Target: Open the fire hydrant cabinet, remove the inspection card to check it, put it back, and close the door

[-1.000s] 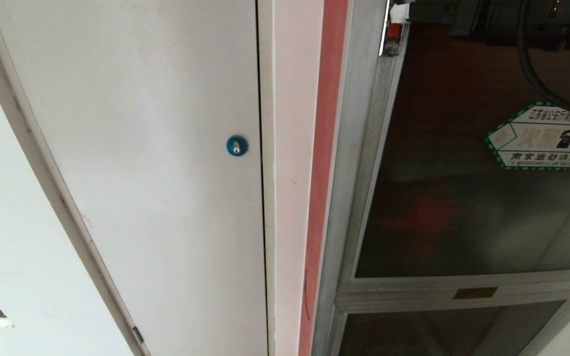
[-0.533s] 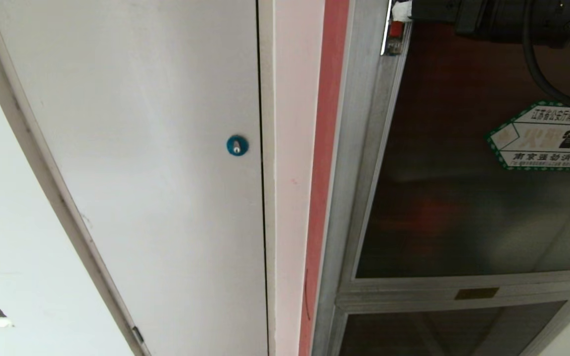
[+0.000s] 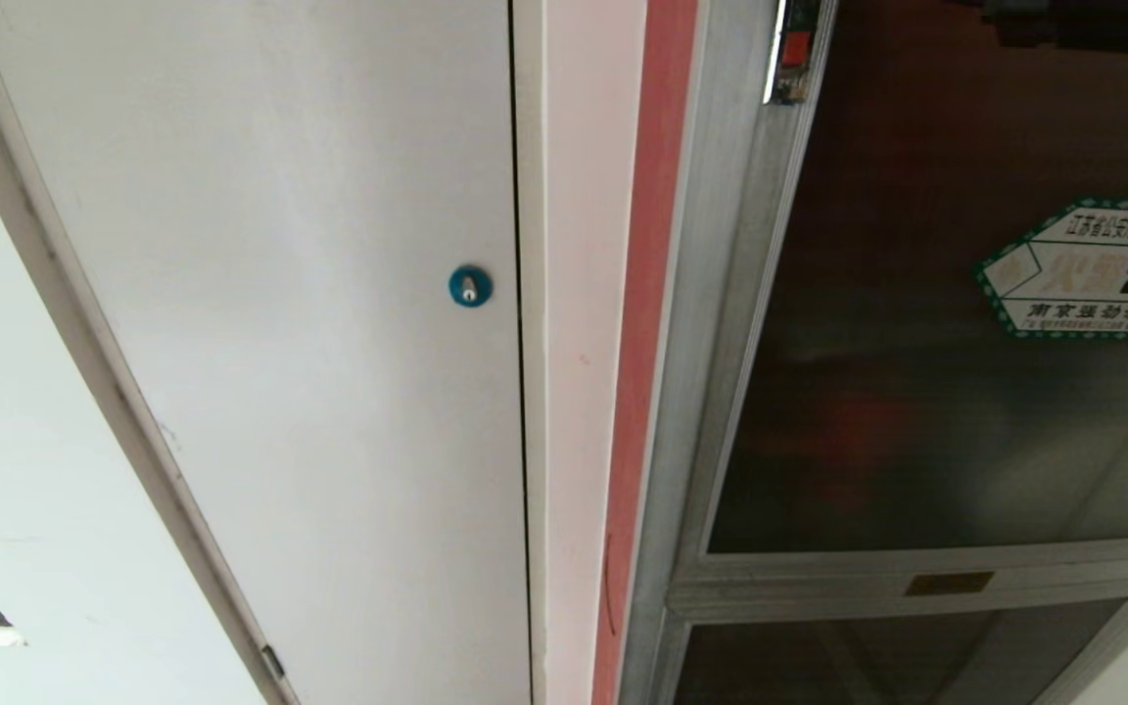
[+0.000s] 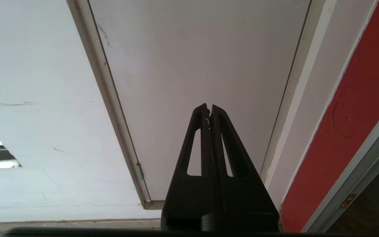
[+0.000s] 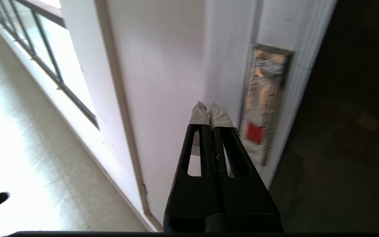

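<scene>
The fire hydrant cabinet [image 3: 691,392] has a silver frame and fills the right of the head view. Its door [image 3: 916,411] is dark tinted glass with a white, green-edged arrow sticker [image 3: 1093,284]. A latch plate with a red button [image 3: 795,47] sits at the top of the door's left edge. In the right wrist view my right gripper [image 5: 209,107] is shut and empty. Its white-taped tips are just beside that latch plate [image 5: 262,108] and the dark glass [image 5: 357,131]. Only a dark bit of the right arm [image 3: 1063,22] shows in the head view. The inspection card is hidden.
A plain white door [image 3: 280,294] with a round blue lock [image 3: 470,286] stands left of the cabinet, past a red strip [image 3: 637,392]. My left gripper [image 4: 208,107] is parked and shut, facing that white door [image 4: 192,49]. A smaller glass door [image 3: 868,656] lies below.
The right arm has moved up and almost out of the head view's top edge. The door's sticker and latch edge have shifted slightly to the right.
</scene>
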### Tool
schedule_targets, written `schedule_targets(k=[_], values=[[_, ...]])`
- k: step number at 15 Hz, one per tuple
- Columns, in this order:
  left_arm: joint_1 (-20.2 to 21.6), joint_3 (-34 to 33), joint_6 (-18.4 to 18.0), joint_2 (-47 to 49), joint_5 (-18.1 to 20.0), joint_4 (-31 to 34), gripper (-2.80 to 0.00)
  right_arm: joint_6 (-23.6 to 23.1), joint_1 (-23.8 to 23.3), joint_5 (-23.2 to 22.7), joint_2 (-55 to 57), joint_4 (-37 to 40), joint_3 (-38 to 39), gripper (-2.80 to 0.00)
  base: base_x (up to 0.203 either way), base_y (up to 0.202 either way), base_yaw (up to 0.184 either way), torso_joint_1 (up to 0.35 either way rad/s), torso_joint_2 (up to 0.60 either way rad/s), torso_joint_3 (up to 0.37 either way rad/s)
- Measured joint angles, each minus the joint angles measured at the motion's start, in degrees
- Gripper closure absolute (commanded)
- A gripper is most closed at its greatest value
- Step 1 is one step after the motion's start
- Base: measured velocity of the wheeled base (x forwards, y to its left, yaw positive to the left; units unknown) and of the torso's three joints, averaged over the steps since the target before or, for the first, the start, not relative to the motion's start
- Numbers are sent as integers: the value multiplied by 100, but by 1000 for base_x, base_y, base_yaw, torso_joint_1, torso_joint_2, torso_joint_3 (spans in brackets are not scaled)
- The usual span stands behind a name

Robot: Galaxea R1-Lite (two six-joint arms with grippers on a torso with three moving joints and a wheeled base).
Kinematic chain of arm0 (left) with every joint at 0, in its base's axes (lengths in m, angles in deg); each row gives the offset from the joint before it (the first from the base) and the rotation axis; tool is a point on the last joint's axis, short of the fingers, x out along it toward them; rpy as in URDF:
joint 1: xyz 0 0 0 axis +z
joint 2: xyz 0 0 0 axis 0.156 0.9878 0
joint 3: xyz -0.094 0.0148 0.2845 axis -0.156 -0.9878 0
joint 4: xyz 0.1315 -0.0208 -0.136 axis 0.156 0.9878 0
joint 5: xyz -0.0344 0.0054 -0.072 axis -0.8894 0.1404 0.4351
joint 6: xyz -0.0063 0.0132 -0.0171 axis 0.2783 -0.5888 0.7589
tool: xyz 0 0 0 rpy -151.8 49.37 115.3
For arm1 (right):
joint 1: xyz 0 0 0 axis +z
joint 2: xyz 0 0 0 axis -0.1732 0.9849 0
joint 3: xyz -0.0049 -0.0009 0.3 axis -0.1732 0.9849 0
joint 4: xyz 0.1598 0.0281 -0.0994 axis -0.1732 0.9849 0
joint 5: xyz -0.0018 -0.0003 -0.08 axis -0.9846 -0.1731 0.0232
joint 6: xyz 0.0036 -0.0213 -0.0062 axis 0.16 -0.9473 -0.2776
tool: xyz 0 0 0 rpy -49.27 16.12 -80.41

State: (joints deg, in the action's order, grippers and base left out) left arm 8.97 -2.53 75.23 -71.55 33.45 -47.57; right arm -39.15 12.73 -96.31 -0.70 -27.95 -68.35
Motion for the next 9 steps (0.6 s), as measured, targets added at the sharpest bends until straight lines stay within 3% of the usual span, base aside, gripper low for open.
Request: schedule_targets(k=[9], values=[[0,0,1,0,-1,0,0,-10,91,304,-1280,-12,1169,0,0,0,0,0,0,0]])
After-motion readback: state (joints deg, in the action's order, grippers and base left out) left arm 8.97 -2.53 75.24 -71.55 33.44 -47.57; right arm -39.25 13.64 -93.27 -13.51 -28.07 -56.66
